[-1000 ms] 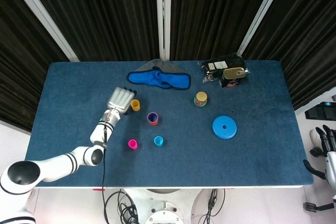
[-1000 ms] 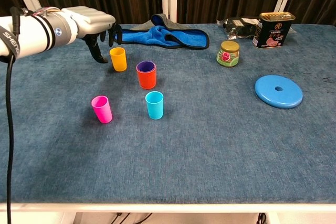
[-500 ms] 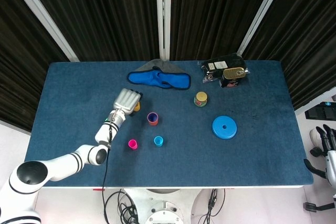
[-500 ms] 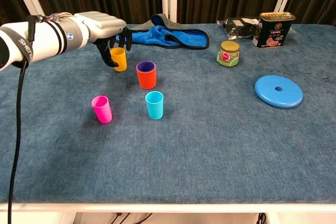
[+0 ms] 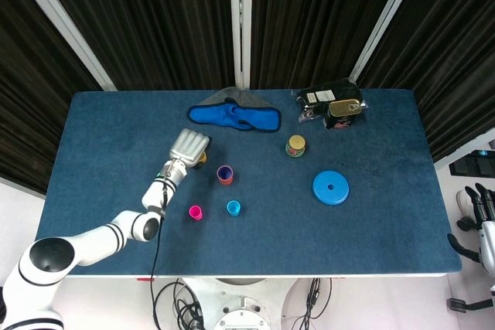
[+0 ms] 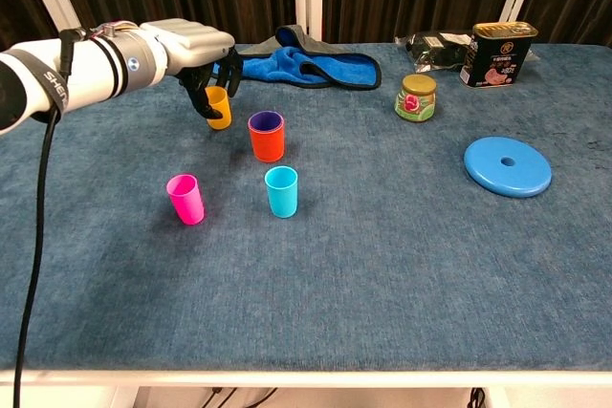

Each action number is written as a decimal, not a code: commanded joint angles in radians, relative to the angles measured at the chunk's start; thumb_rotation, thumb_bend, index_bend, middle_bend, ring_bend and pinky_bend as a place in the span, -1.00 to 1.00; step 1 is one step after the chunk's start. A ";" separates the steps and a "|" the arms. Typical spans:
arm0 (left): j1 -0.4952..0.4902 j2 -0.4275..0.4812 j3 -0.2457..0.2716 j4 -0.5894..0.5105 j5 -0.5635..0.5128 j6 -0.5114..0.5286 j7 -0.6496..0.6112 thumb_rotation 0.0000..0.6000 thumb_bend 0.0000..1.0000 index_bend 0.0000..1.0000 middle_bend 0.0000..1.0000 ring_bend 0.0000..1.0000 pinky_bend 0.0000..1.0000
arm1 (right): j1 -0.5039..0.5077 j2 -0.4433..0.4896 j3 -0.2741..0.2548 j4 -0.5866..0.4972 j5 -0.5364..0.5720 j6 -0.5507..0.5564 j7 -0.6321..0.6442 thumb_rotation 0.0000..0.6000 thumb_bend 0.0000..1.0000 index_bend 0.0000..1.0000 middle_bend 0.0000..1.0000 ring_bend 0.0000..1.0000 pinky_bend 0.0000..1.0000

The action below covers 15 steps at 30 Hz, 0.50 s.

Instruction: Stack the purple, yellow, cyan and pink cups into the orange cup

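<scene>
The orange cup (image 6: 267, 143) stands mid-left on the blue table, with the purple cup (image 6: 266, 121) nested inside it. In front of it stand the cyan cup (image 6: 281, 190) and, to the left, the pink cup (image 6: 185, 199). The yellow cup (image 6: 219, 109) stands upright on the table behind them. My left hand (image 6: 196, 45) reaches over it, thumb on one side and fingers on the other, gripping it. From the head view this hand (image 5: 189, 147) hides most of the yellow cup. My right hand (image 5: 483, 218) hangs off the table's right side, holding nothing.
A blue cloth (image 6: 306, 66) lies just behind the left hand. A small jar (image 6: 416, 97), a tin can (image 6: 497, 53) and a black packet (image 6: 435, 43) sit at the back right. A blue disc (image 6: 508, 166) lies on the right.
My left hand has moved right over the yellow cup and its fingers have closed around it. The cups have not shifted.
</scene>
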 commanded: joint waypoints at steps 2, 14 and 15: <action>0.001 0.001 -0.003 -0.002 0.005 0.001 -0.005 1.00 -0.45 -0.03 0.02 0.01 0.24 | 0.000 0.000 0.000 0.000 0.003 -0.001 0.001 1.00 -0.67 -1.00 -1.00 -1.00 -1.00; 0.022 0.198 -0.052 -0.384 -0.005 0.122 0.044 1.00 -0.44 0.00 0.03 0.02 0.25 | 0.001 -0.001 0.000 0.000 0.001 -0.002 -0.001 1.00 -0.67 -1.00 -1.00 -1.00 -1.00; 0.022 0.214 -0.053 -0.424 -0.014 0.127 0.054 1.00 -0.44 0.00 0.04 0.02 0.25 | 0.001 -0.001 0.000 -0.001 -0.001 -0.002 -0.003 1.00 -0.67 -1.00 -1.00 -1.00 -1.00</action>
